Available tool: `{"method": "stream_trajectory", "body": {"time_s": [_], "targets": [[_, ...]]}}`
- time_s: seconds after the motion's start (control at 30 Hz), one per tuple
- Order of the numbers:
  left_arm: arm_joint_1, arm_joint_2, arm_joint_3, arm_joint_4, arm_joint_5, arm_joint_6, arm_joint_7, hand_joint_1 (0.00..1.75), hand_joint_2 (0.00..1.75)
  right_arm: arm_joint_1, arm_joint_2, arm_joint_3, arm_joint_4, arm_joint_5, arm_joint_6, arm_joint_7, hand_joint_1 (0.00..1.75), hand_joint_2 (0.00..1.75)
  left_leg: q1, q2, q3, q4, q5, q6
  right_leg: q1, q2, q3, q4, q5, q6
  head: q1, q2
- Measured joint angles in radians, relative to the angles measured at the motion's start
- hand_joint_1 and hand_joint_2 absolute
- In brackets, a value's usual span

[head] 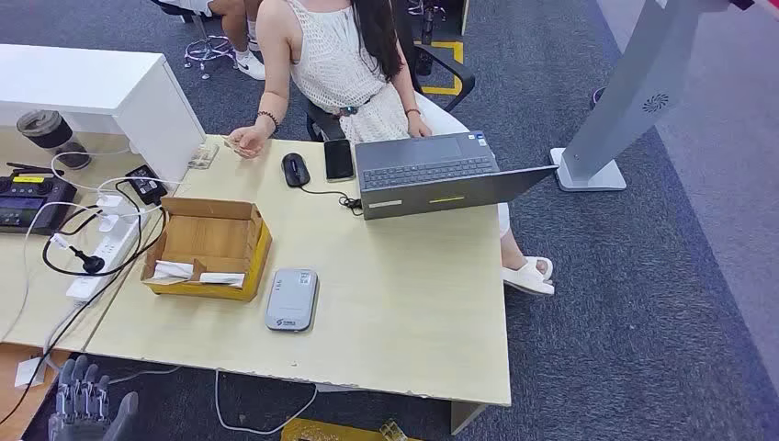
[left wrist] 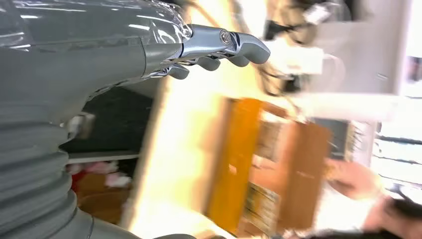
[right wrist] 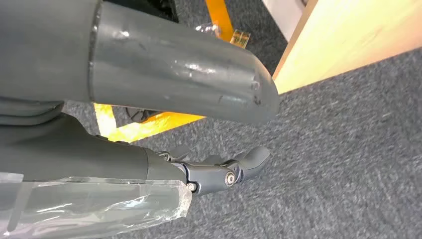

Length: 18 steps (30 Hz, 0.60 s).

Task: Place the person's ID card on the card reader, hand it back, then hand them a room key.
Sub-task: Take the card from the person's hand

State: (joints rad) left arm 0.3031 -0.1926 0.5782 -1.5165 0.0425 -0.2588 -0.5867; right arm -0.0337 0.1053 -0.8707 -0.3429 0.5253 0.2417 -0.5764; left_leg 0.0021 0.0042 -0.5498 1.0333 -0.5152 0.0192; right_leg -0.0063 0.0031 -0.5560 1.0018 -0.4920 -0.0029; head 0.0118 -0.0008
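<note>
The left hand (head: 87,404) sits low at the near left corner of the table (head: 404,303), below its edge, fingers spread and extended, holding nothing. In the left wrist view the same hand (left wrist: 214,50) reaches out over the table edge with its fingers (left wrist: 249,47) straight and empty; that view is blurred.

On the adjoining surface at far left lie a black device (head: 32,197), a white power strip (head: 106,253) with tangled cables, and a dark lidded cup (head: 44,129).

On the table, an open cardboard box (head: 209,246) holds white cards or papers (head: 197,273) along its near side. Just beside the box, on its right, lies the grey card reader (head: 292,299), flat, with nothing on it.

At the far edge, the person's hand (head: 246,141) rests on the table, holding a small pale item; whether it is the ID card cannot be told. To the right follow a black mouse (head: 295,169), a dark phone (head: 338,159) and an open laptop (head: 432,175), with the seated person (head: 344,60) behind them.

The right hand (right wrist: 219,172) hangs over grey carpet (right wrist: 348,164) beside the table, fingers loosely curled, gripping nothing.
</note>
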Motion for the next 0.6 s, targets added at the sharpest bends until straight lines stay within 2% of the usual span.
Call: {"method": "stream_trajectory", "body": {"time_s": [0.23, 0.37, 0.6], "targets": [[0.0, 0.018, -0.105, -0.184, -0.077, 0.071, -0.034, 0.0, 1.75, -0.016, 0.007, -0.026, 0.014, 0.041, 0.006, -0.023, 0.0, 0.0, 0.0, 0.0, 0.0, 0.0, 0.0, 0.0, 0.0, 0.0, 0.0, 0.0, 0.0, 0.0, 0.0, 0.0], [-0.021, 0.053, -0.178, -0.256, -0.152, 0.126, -0.041, 0.0, 1.75, -0.029, 0.012, -0.037, 0.025, 0.065, 0.008, -0.033, 0.0, 0.0, 0.0, 0.0, 0.0, 0.0, 0.0, 0.0, 0.0, 0.0, 0.0, 0.0, 0.0, 0.0, 0.0, 0.0], [-0.111, 0.115, -0.263, -0.267, -0.342, 0.197, 0.036, 0.0, 1.75, -0.042, 0.02, -0.038, 0.035, 0.089, 0.009, -0.039, 0.0, 0.0, 0.0, 0.0, 0.0, 0.0, 0.0, 0.0, 0.0, 0.0, 0.0, 0.0, 0.0, 0.0, 0.0, 0.0]]}}
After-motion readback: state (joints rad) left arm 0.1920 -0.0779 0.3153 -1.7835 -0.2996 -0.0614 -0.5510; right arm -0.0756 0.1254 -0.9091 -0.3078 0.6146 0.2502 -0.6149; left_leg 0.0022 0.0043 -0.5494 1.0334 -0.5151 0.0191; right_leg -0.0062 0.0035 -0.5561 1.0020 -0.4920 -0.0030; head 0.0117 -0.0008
